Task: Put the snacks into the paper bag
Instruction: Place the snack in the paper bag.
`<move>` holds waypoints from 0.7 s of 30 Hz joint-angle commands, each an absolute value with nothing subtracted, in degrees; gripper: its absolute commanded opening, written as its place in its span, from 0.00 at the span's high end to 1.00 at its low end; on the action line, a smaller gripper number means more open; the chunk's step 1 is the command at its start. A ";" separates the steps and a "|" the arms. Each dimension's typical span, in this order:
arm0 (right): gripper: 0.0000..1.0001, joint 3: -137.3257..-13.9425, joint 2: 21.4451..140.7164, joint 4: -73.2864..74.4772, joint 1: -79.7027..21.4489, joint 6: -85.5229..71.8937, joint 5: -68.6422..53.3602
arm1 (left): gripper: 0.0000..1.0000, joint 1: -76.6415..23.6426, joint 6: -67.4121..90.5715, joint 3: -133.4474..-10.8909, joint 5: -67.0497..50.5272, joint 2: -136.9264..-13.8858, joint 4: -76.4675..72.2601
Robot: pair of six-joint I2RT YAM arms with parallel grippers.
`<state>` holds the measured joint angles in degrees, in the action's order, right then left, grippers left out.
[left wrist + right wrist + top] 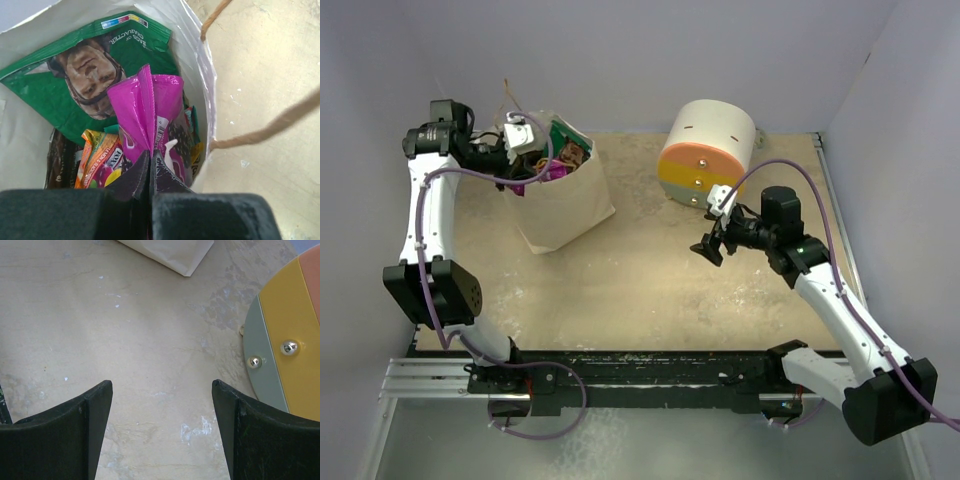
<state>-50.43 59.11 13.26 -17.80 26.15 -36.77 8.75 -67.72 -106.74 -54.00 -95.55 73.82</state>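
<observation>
**Left hand and snacks.** We log the left hand (523, 163) at the mouth of the paper bag (568, 205), pointing down into it. Its fingers (137, 175) are closed together, tips touching the lower part of the purple packet (150, 112). We cannot tell whether a fold of that packet is caught between them. The purple packet stands upright inside the bag, directly ahead of the hand.

**Other contents of the bag.** Behind the purple packet, a green packet (65, 80) leans on the far wall. To its left lies an orange packet (100, 157), and left of that a brown packet (57, 162). All sit inside the bag.

**Differences between views.**
- The left wrist view alone shows the packets one by one, along with a twine handle (270, 130) hanging outside the bag's rim.
- The top view shows only scraps of green and purple at the opening. It also places the bag upright at the far left of the surface (650, 290).
- The right wrist view catches one bottom corner of the bag and the round drawer unit (287, 340).

**Right hand.** We note the right hand (708, 248) above the bare surface, well apart from the bag. It sits just in front of the drawer unit, fingers spread wide and holding nothing, with the arm bent at the elbow.
</observation>
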 commanded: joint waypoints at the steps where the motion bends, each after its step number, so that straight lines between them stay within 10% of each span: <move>1: 0.18 -50.54 58.68 11.39 -17.41 26.74 -36.24 | 1.00 7.57 -59.51 -103.95 -56.51 -92.59 64.65; 21: 0.17 -49.97 58.80 9.59 -17.14 26.81 -35.86 | 0.82 3.60 -46.98 -105.95 -45.69 -98.35 64.97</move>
